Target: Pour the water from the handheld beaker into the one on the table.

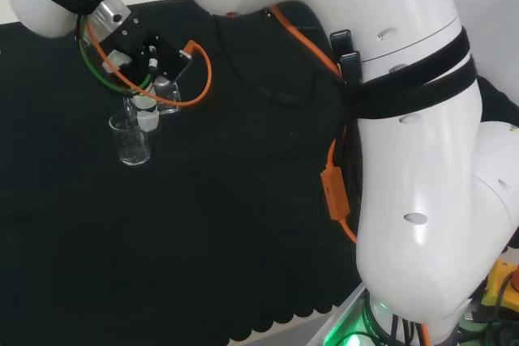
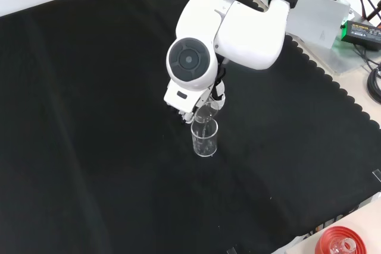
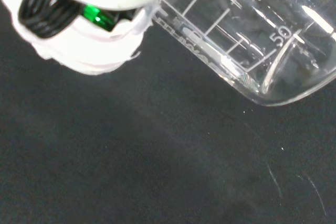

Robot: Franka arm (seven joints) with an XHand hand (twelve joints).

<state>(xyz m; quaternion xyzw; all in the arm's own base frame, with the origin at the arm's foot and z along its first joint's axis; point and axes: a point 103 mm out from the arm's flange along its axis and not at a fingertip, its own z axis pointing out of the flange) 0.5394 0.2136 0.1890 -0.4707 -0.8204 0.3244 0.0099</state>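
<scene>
Hand [image 1: 150, 58] grips tilted beaker [image 2: 203, 113] over counter beaker [image 2: 204, 140]; we judge pouring underway, not finished.

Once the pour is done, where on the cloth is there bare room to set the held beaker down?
In the front view the black cloth lies bare left of the standing beaker, and also below and right of it. It is crowded right at that beaker, where the hand tilts the held beaker over its rim.

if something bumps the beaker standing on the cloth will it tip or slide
The standing beaker looks tall for its base, so a nudge near the rim would likely tip it. It seems clear, thin-walled and nearly empty, so probably light and breakable. The black cloth may resist sliding.
</scene>
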